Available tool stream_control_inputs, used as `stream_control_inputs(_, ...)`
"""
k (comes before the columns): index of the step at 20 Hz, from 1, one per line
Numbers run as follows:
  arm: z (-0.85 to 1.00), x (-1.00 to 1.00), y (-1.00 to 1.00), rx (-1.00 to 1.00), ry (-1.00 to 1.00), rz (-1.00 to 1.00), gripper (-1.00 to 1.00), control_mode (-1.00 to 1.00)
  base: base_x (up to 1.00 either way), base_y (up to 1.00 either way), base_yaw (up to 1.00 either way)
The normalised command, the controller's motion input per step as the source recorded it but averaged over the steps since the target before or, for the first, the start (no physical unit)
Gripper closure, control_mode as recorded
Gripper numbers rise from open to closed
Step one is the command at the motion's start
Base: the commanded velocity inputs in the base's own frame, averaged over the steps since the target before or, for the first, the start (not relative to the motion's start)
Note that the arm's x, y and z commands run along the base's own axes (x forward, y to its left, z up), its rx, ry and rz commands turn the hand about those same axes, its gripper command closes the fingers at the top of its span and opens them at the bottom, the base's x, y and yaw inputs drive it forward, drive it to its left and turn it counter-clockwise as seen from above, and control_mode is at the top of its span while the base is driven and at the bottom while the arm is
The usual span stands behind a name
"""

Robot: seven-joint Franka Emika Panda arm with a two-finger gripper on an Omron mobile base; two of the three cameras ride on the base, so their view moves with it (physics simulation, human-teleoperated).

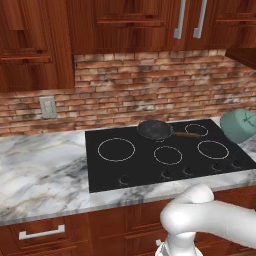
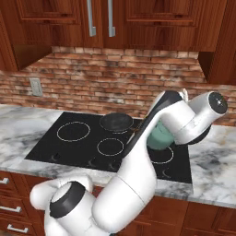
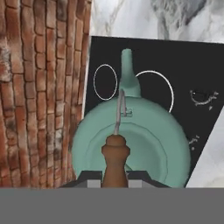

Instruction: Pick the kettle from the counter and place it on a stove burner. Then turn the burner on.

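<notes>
- In the hand view: gripper (image 3: 114, 181) closed nearly all the way around the brown grip of the kettle's carrying handle, fingertips (image 3: 92, 183) pressed against the grip on either side.
- Same view, looking straight down on the kettle: teal-green rounded body, circular lid recess, thin metal handle bar (image 3: 119, 111) running from the grip toward the spout (image 3: 128, 72).
- Beyond the spout in that view: two white burner rings on the black cooktop (image 3: 192, 65), a smaller one (image 3: 105, 82) and a larger one (image 3: 162, 89) partly hidden by the kettle body.
- From the left base camera: kettle (image 1: 239, 125) seen from the side, tilted, at the far right edge of the cooktop (image 1: 150, 170), over the corner where glass meets marble counter (image 1: 40, 170).
- From the right base camera: kettle (image 2: 159, 137) mostly hidden behind the white arm (image 2: 138, 170), teal body peeking out above a right-hand burner ring (image 2: 167, 159).
- Frying pan (image 1: 155, 130) with brown handle on the far middle of the cooktop, well apart from the kettle.
- Largest stove burner (image 1: 116, 149) ring at the near left of the glass, bare.
- Brick backsplash (image 1: 150, 85) behind.
</notes>
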Motion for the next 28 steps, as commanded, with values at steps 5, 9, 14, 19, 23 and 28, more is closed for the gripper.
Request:
stream_control_inputs(5, 0.14, 0.00, 1.00, 0.04, -0.05, -0.04, 1.00, -1.00, 0.00, 0.00, 0.00)
stream_control_inputs(9, 0.22, 0.04, 1.00, 0.00, 0.02, -0.07, 1.00, -1.00, 0.00, 0.00, 0.00)
stream_control_inputs(14, 0.16, 0.04, 1.00, 0.00, 0.15, -0.03, 1.00, -1.00, 0.00, 0.00, 0.00)
stream_control_inputs(19, 0.03, 0.04, 1.00, 0.00, 0.21, 0.00, 1.00, -1.00, 0.00, 0.00, 0.00)
stream_control_inputs(23, 0.00, 0.09, 1.00, 0.00, 0.20, 0.00, 1.00, -1.00, 0.00, 0.00, 0.00)
stream_control_inputs(28, 0.03, 0.11, 1.00, 0.00, 0.18, 0.00, 1.00, -1.00, 0.00, 0.00, 0.00)
